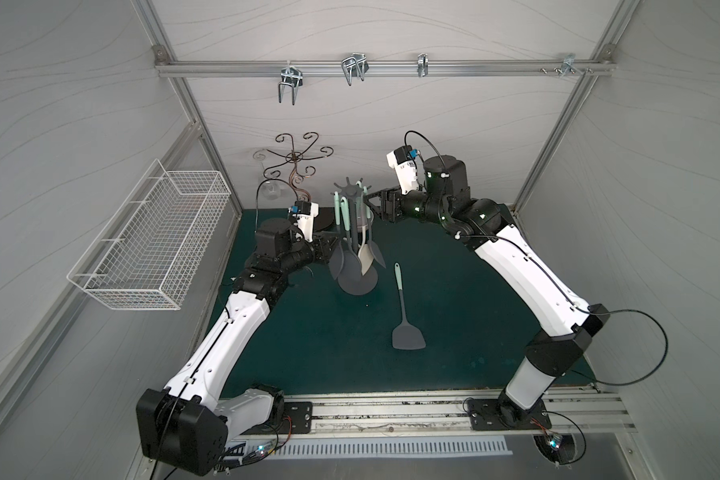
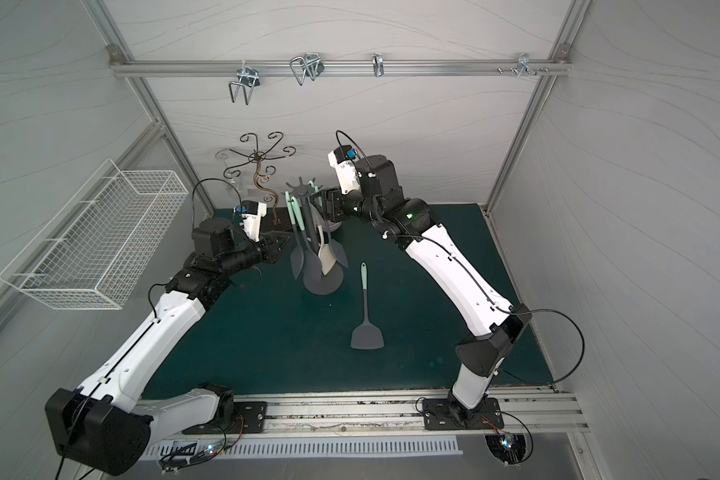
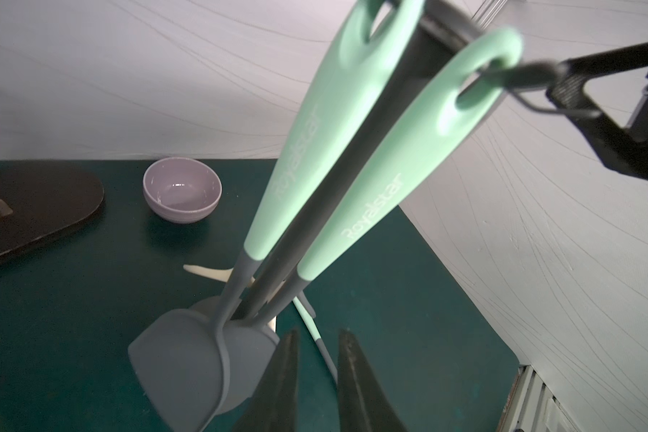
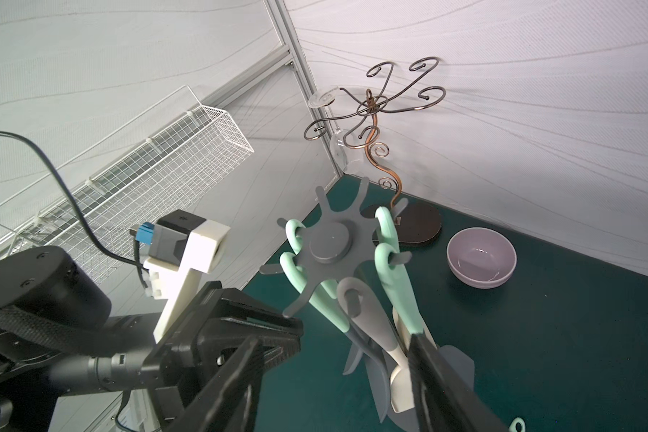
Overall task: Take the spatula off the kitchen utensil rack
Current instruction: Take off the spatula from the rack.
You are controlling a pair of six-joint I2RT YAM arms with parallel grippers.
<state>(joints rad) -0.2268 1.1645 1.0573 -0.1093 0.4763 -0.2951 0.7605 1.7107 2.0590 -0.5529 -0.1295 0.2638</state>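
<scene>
Finding: the spatula is hanging from the rack in the middle of the mat. Its mint handle is looping over a peg of the top hub, and its flat grey blade is dangling near the round base on my left arm's side. Other utensils are hanging close beside it. A second spatula is lying flat on the mat, off the rack.

My left claw is hovering low beside the blade, fingers narrowly apart and gripping nothing. My right claw is sitting high by the hub, fingers wide apart; whether they are touching a handle I cannot tell.

Assessment: I am expecting a light tool, stiff in the handle, soft in the blade, smooth enough to slip and free to swing. I am judging the mint handle just under its loop to be the best hold
</scene>
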